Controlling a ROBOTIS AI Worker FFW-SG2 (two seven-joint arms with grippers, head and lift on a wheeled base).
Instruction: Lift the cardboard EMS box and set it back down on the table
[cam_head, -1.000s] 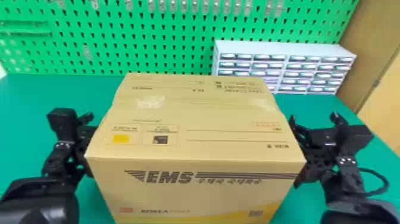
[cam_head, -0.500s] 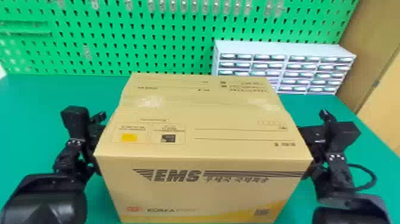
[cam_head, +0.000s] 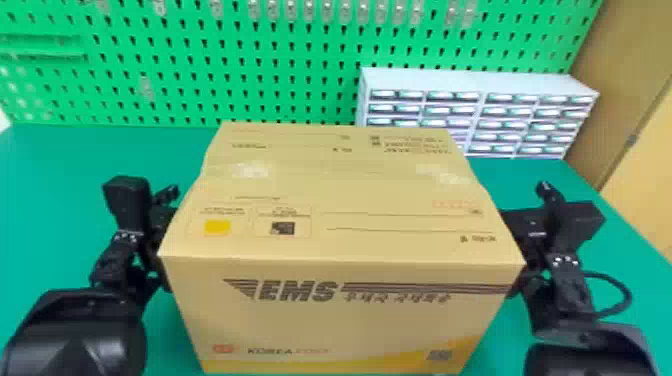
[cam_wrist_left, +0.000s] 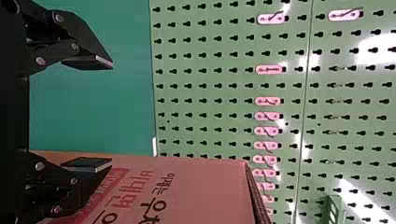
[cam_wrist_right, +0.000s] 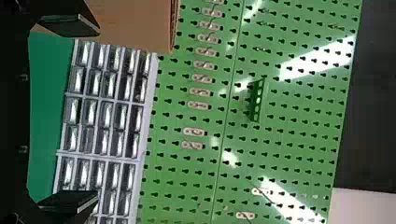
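The cardboard EMS box (cam_head: 325, 305) is upright between the arms, its printed front facing me; whether its underside touches the table cannot be told. At its left side is my left gripper (cam_head: 162, 220), and my right gripper (cam_head: 527, 230) is at the opposite side, both partly hidden by the box. In the left wrist view, my left gripper (cam_wrist_left: 93, 113) is open, one finger beside the box's printed face (cam_wrist_left: 201, 191). The right wrist view has my right gripper (cam_wrist_right: 77, 113) with fingers wide apart, one overlapping the box (cam_wrist_right: 135, 23).
The green table (cam_head: 65, 165) extends around the box. Behind it rises a green pegboard (cam_head: 190, 75). A white organizer of small drawers (cam_head: 480, 82) stands at the back right, close behind the box, and a cable (cam_head: 627, 295) loops beside the right arm.
The box has shifted slightly right, then slightly up in the head view. My left gripper has moved rightward toward the box's side; the right has moved a little left and up.
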